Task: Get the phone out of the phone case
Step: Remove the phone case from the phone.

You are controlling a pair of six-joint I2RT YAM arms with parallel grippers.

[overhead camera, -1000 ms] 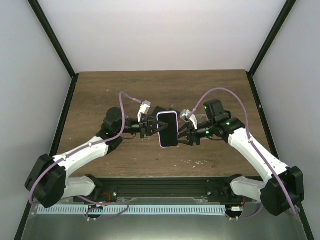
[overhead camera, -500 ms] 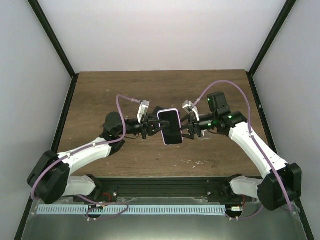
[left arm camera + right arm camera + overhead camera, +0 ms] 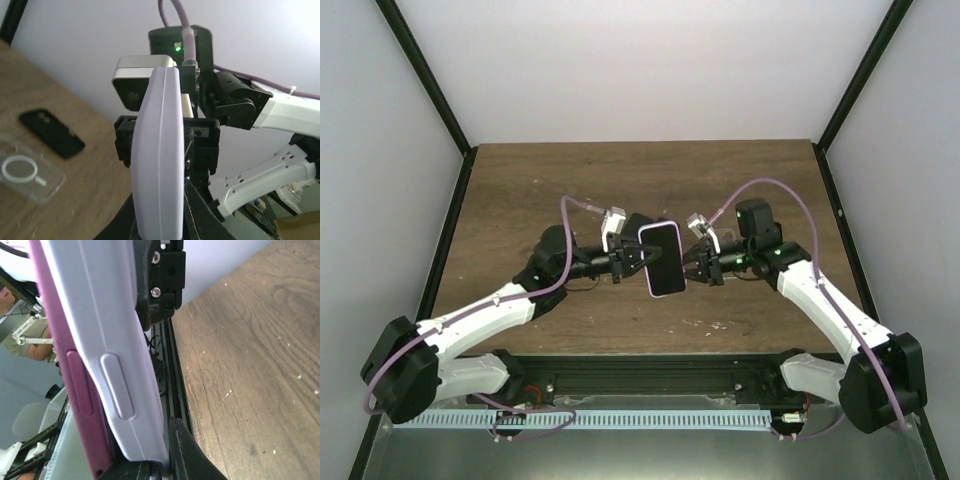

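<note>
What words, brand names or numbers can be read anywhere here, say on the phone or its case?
No readable text anywhere in these views.
The phone: screen dark and blank.
Its lilac case: plain, no print visible.
The clear case and the black case: no lettering visible.

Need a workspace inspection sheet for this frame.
Surface: wooden table, a few pale specks.
Job's things: phone in its lilac case, held above the table.
Clutter: black case and clear case lying flat.
Grippers: left gripper and right gripper, jaws shut on opposite sides of the phone.
Cables: purple cable looped above each arm.
Surroundings: white walls, black frame posts.
</note>
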